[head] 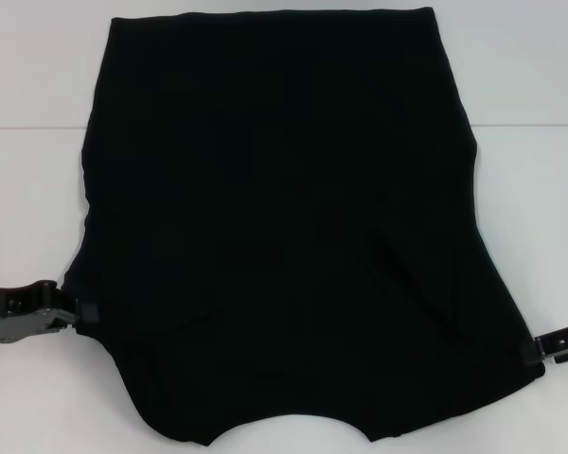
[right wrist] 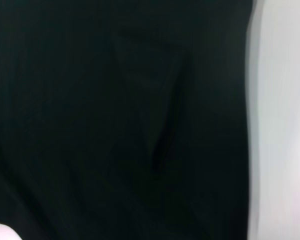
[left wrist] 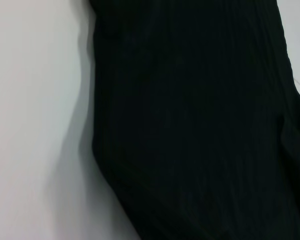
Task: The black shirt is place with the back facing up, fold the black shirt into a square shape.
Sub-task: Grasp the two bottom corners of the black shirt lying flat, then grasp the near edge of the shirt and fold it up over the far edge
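Even, bright overhead lighting is observed; the black shirt (head: pixel 275 227) is rendered detail-free, and blur is seen in the right wrist view toward 3 o'clock.

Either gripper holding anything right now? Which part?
Only the left looks clamped on the shirt: left gripper on its near left corner, right gripper still open at its near right corner.

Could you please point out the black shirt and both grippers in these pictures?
black shirt (head: pixel 284 218): head view, middle of the cloth.
left gripper (head: pixel 79 313): head view, fingertips at the shirt's edge.
right gripper (head: pixel 533 351): head view, fingertips at the shirt's opposite edge.

Matt black cloth shirt (head: pixel 284 227); smooth white table (head: pixel 28 66)
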Motion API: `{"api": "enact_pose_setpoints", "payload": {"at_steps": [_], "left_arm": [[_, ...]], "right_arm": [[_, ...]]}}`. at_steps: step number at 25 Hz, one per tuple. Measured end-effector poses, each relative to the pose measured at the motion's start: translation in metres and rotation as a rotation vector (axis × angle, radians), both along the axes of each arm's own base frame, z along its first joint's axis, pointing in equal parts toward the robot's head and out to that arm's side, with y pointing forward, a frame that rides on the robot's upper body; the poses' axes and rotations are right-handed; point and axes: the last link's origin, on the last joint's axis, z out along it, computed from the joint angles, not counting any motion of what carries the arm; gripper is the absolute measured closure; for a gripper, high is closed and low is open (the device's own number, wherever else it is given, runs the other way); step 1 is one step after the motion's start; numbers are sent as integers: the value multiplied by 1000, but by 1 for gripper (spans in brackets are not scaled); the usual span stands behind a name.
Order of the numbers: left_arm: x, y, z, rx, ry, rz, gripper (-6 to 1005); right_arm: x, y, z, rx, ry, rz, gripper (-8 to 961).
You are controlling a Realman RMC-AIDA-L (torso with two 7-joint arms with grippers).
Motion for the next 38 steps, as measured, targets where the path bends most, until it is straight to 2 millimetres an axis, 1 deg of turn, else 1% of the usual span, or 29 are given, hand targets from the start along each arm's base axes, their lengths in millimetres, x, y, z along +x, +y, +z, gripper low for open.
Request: {"api": "enact_pose_setpoints", "payload": {"at_steps": [16,21,29,31,37,38], "left_arm": [[-1,2,0,12,4,1,950],[0,2,0,15,2,1,946],[1,3,1,20,-2,-2,939],[1,3,1,20,-3,-4,938],[3,4,0,17,-7,-13,933],[3,4,0,16,-7,-15,932]], "right_arm": [[-14,6,-26,-51,14,22,341],[-23,10,-26,-28,68,36,344],[-24,9,-26,-48,68,32,349],[-21,9,-24,-44,68,23,580],[-18,8,-21,-29,65,7,790],[-18,8,-21,-29,65,6,811]]}}
